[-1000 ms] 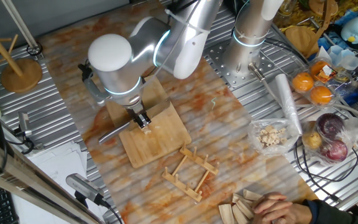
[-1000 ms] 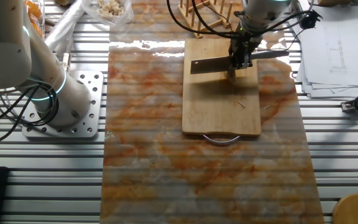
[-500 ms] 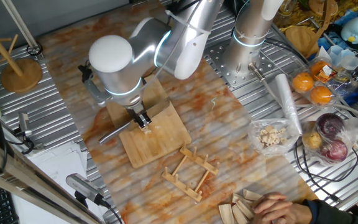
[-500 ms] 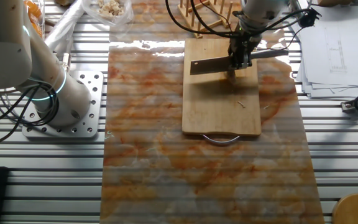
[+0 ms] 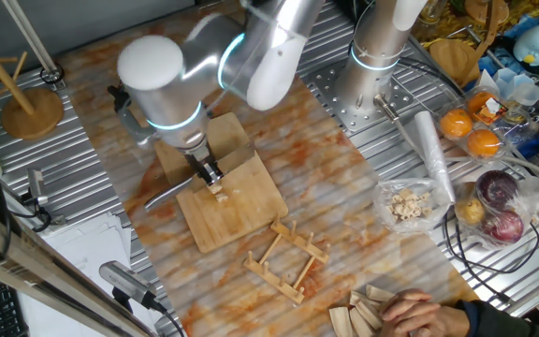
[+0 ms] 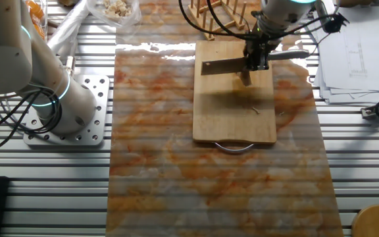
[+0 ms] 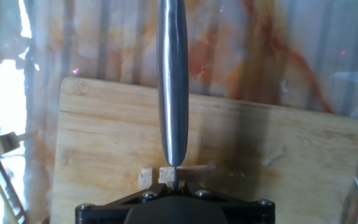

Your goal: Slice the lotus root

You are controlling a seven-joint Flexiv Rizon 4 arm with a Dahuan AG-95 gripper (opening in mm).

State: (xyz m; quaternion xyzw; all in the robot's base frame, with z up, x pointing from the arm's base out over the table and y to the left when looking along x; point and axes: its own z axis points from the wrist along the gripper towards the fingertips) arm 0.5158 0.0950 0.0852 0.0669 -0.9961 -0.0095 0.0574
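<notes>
My gripper [image 5: 211, 175] is shut on a metal knife [image 6: 224, 64] and holds it a little above the wooden board [image 6: 232, 115]; the handle sticks out past the board's edge [image 5: 157, 199]. In the hand view the gripper [image 7: 174, 186] shows at the bottom edge, with the knife [image 7: 173, 87] seen along its spine. Two small pale lotus root pieces [image 7: 146, 178] lie on the board [image 7: 104, 137] just below the blade, one left of it and one right under it. They also show in one fixed view [image 5: 219, 193], close under the gripper.
A wooden rack [image 5: 286, 257] stands beside the board. A clear bag of pale chunks [image 5: 406, 204], oranges [image 5: 471, 131] and red onions [image 5: 499, 201] lie at the right. A person's hand [image 5: 419, 314] rests at the front. A second arm's base [image 6: 71, 108] stands to the left.
The gripper has lifted the knife a little off the board; its shadow now shows apart from the blade. The arm has shifted slightly. The lotus root pieces stay in place.
</notes>
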